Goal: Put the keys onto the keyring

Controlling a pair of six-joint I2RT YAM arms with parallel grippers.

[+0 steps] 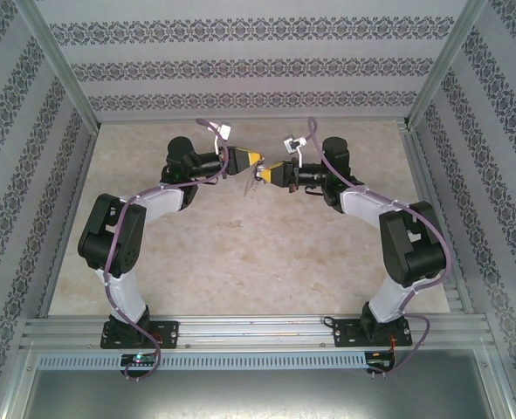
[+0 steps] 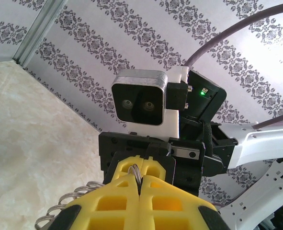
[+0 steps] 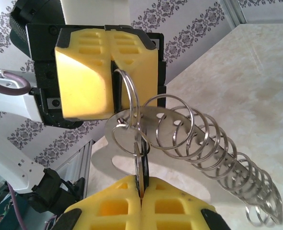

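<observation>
Both grippers meet in mid-air above the table's far middle. The keyring [image 3: 172, 125] is a flat grey metal plate with holes, carrying a row of silver split rings [image 3: 227, 163]. My left gripper [image 3: 113, 103] is shut on one upright ring [image 3: 130, 88] of it. Below, my right gripper [image 3: 142, 188] is shut on the key [image 3: 142, 168], a thin black and silver piece standing on edge, its top inside a ring. From above, the left gripper [image 1: 256, 161] and right gripper [image 1: 269, 170] nearly touch, with the keyring [image 1: 253, 182] hanging under them. In the left wrist view my left gripper [image 2: 140, 182] pinches ring wires [image 2: 137, 172].
The right arm's wrist camera [image 2: 140, 98] faces my left gripper at close range. Patterned walls [image 1: 258, 65] enclose the beige table [image 1: 240, 262] on three sides. An aluminium rail [image 1: 258, 330] with both arm bases runs along the near edge.
</observation>
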